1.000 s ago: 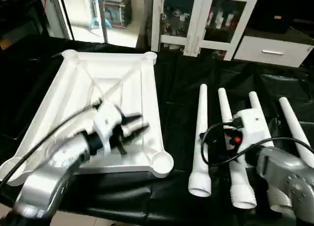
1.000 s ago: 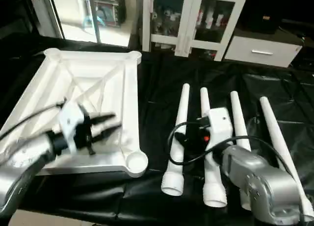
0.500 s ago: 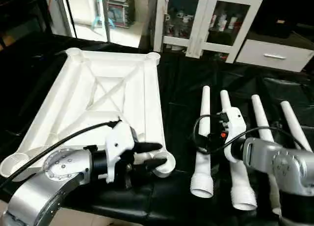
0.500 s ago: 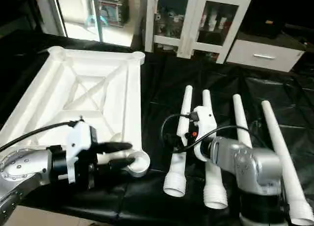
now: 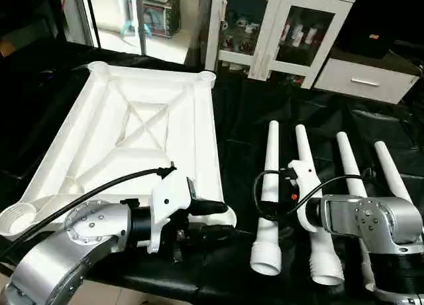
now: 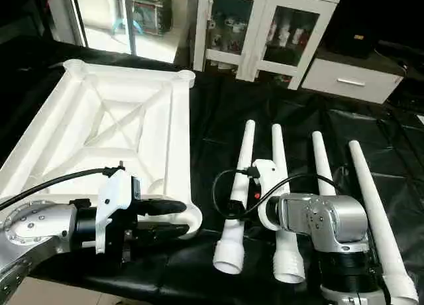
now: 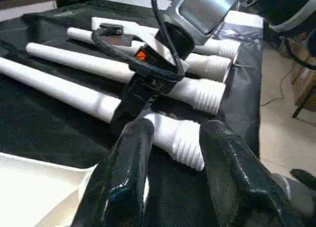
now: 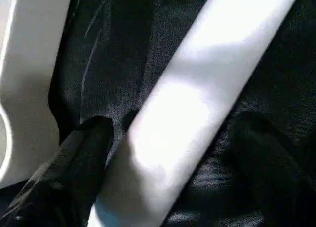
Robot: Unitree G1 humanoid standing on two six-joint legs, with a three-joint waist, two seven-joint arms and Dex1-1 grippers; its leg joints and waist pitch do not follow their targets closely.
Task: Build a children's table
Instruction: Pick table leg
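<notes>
The white table top (image 5: 142, 136) is lying upside down on the black sheet (image 5: 245, 119), on the robot's left side, so that its X-shaped ribs (image 5: 142, 119) and its round corner sockets are being shown upward. The four white legs (image 5: 344, 179) are lying side by side on the same sheet to the right of the top, with their thin ends pointing away from the robot and their wide ribbed ends toward it. The left gripper (image 5: 215, 220) is being held low at the near right corner of the top, just beside the corner socket (image 5: 228, 217), with its two black fingers (image 7: 129, 172) spread apart and pointed toward the legs; nothing is being held between them. In the left wrist view the ribbed end of the nearest leg (image 7: 180, 140) is being seen just past these fingers. The right gripper (image 8: 168, 138) is being lowered over the leftmost leg (image 5: 268, 185), and in the right wrist view its two dark fingers (image 8: 74, 158) are standing open on each side of the white tube, one of them very close to it, though it cannot be told whether the tube is being touched. A white cabinet (image 5: 278, 30) with glass doors is standing behind the table.
</notes>
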